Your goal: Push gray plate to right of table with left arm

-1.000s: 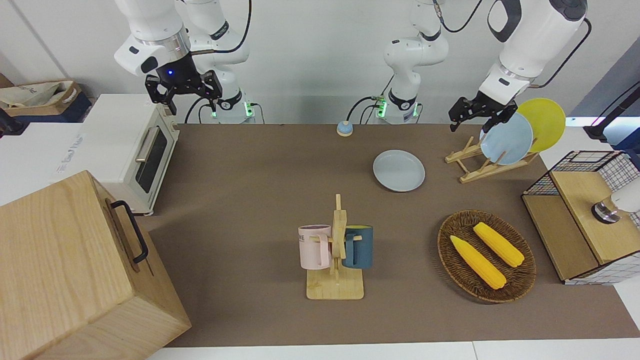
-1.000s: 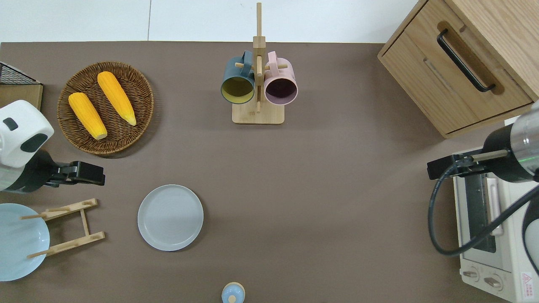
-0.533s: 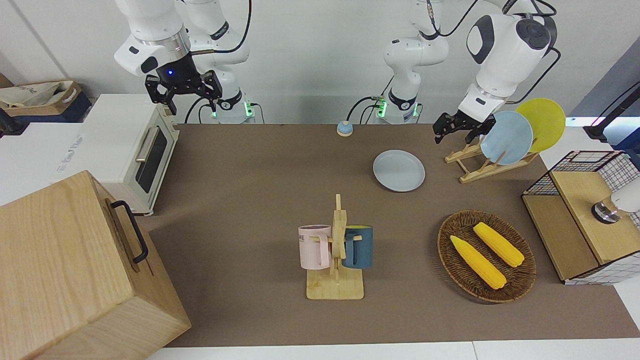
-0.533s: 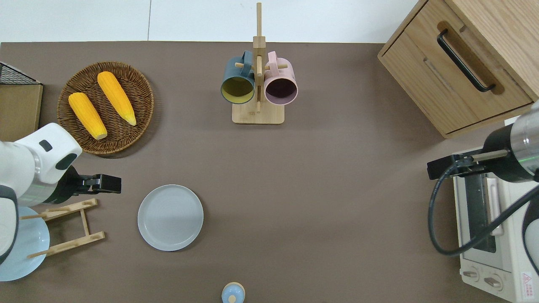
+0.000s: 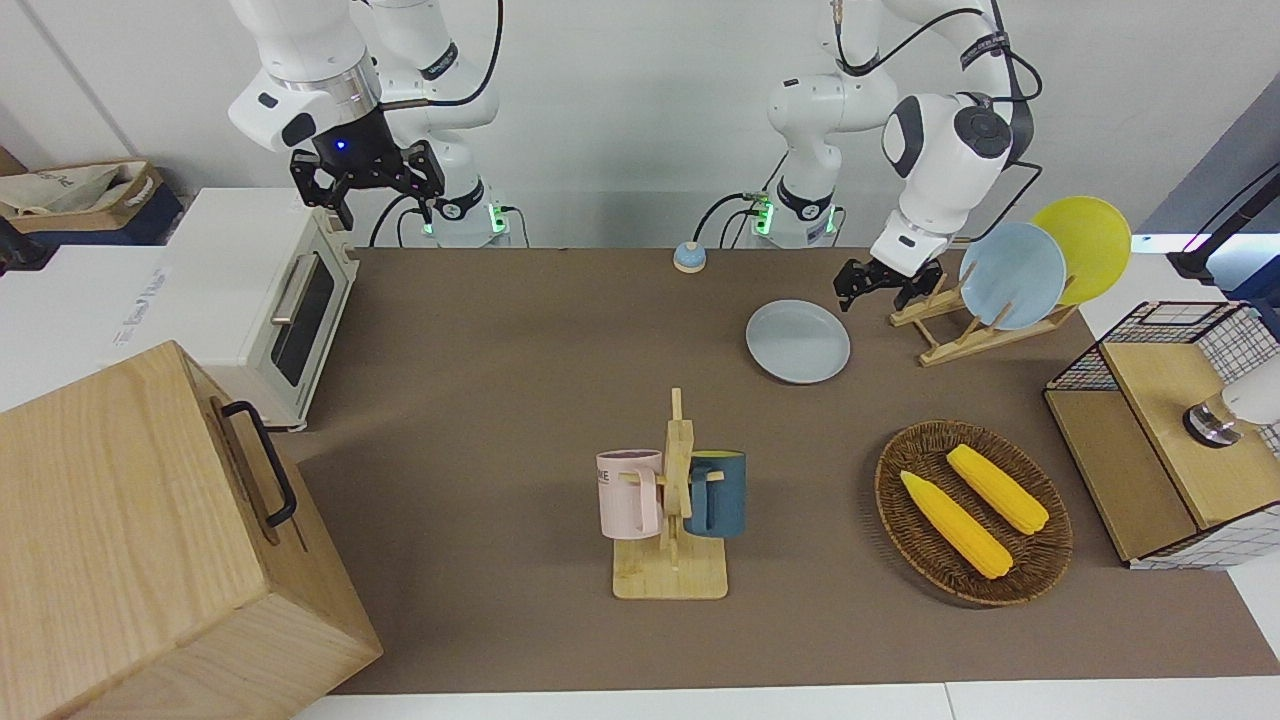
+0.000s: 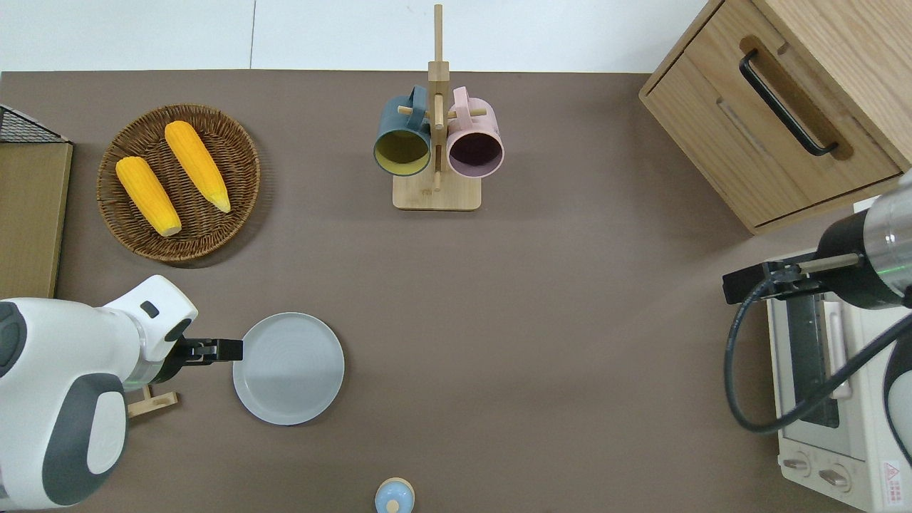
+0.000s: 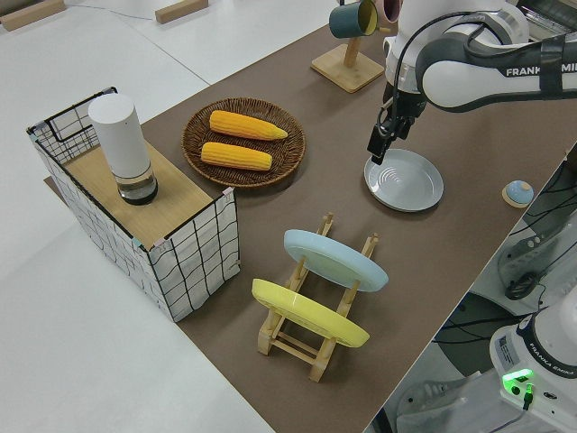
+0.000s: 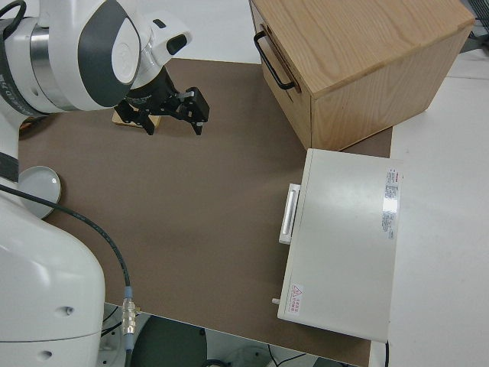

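The gray plate (image 5: 798, 342) lies flat on the brown table (image 5: 500, 400), near the robots and toward the left arm's end. It also shows in the overhead view (image 6: 288, 368) and the left side view (image 7: 406, 180). My left gripper (image 5: 873, 298) is still well above the table, beside the plate's rim (image 6: 231, 350), on the side facing the plate rack (image 7: 377, 152). Its fingers look open and hold nothing. My right gripper (image 5: 385, 210) is parked, open and empty.
A wooden rack (image 5: 960, 335) beside the gray plate holds a sky-blue plate (image 5: 1012, 275) and a yellow plate (image 5: 1085, 245). A basket of corn (image 5: 972, 512), a two-mug rack (image 5: 672, 520), a small bell (image 5: 689, 258), a toaster oven (image 5: 270, 300) and a wooden cabinet (image 5: 130, 540) stand around.
My left arm has swung down from beside the sky-blue plate toward the table's middle, and its gripper is now above and beside the gray plate's rim. The plate and the right arm have not moved.
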You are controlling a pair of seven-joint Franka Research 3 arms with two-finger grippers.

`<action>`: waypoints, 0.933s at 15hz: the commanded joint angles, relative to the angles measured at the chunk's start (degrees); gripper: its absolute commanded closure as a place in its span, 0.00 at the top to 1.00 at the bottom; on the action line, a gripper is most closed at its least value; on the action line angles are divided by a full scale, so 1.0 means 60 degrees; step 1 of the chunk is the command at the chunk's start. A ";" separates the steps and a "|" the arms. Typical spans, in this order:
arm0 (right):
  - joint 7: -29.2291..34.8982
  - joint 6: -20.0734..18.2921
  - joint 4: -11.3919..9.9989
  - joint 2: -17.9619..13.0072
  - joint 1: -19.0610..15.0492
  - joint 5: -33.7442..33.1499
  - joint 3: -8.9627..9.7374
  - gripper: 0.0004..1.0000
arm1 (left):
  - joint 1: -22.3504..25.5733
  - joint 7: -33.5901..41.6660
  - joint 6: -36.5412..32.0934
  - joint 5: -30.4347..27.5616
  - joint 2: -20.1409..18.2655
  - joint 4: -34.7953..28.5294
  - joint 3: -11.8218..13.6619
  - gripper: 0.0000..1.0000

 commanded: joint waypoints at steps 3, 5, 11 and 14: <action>-0.0024 -0.0114 -0.0006 -0.0072 -0.0103 0.0077 0.0039 0.98 | -0.0131 -0.0089 0.2254 -0.0098 -0.0445 -0.2035 0.0073 1.00; -0.0024 -0.0114 -0.0006 -0.0072 -0.0103 0.0077 0.0053 0.98 | -0.0131 -0.0089 0.2799 -0.0098 -0.0343 -0.2359 0.0059 0.99; -0.0024 -0.0114 -0.0006 -0.0072 -0.0103 0.0077 0.0038 0.98 | -0.0438 -0.0133 0.3723 -0.0113 0.0315 -0.2770 0.0059 0.99; -0.0024 -0.0114 -0.0005 -0.0072 -0.0103 0.0077 0.0053 0.98 | -0.0526 -0.0133 0.3826 -0.0113 0.0492 -0.2785 0.0059 0.99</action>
